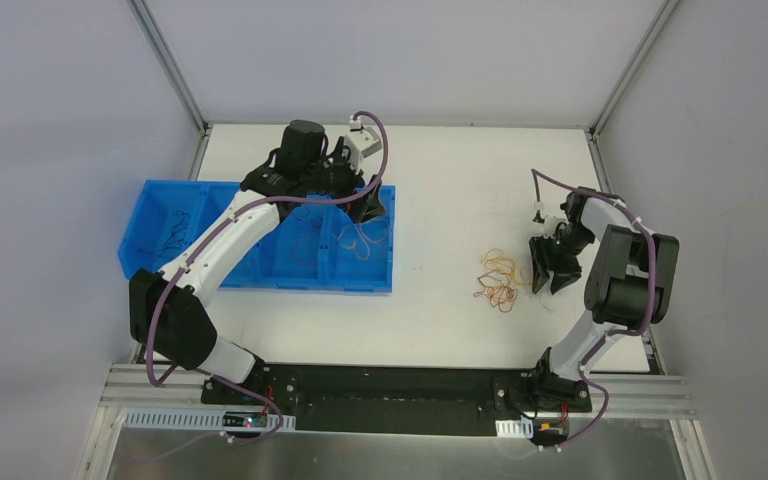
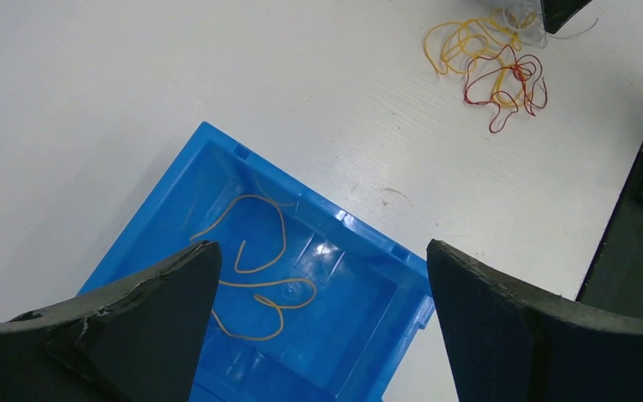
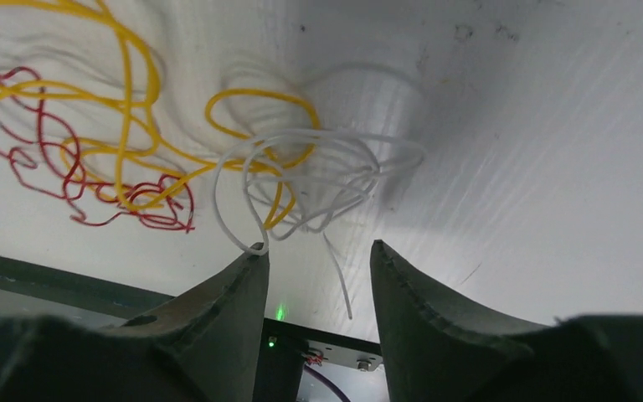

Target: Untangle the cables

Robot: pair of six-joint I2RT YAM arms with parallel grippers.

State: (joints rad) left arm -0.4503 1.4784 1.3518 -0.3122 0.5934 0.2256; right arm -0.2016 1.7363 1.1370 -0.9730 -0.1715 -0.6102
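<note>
Top external view: blue bin (image 1: 260, 283) on desk (image 1: 440, 200), thin strands in several compartments. One orange cable (image 2: 255, 285) lies in the end compartment under my left hand (image 2: 318, 327), fingers apart, empty. Right of the bin, well apart: cables (image 1: 498, 281) in yellow, red and white, knotted. My right hand (image 3: 316, 268) is beside them, fingers apart, gripping nothing. Judged partly done.

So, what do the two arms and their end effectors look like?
The left arm and right arm have white links and bulky black joints, with a thin purple hose running along each. The left end effector and right end effector are black, each with two broad, wedge-shaped fingers.
</note>
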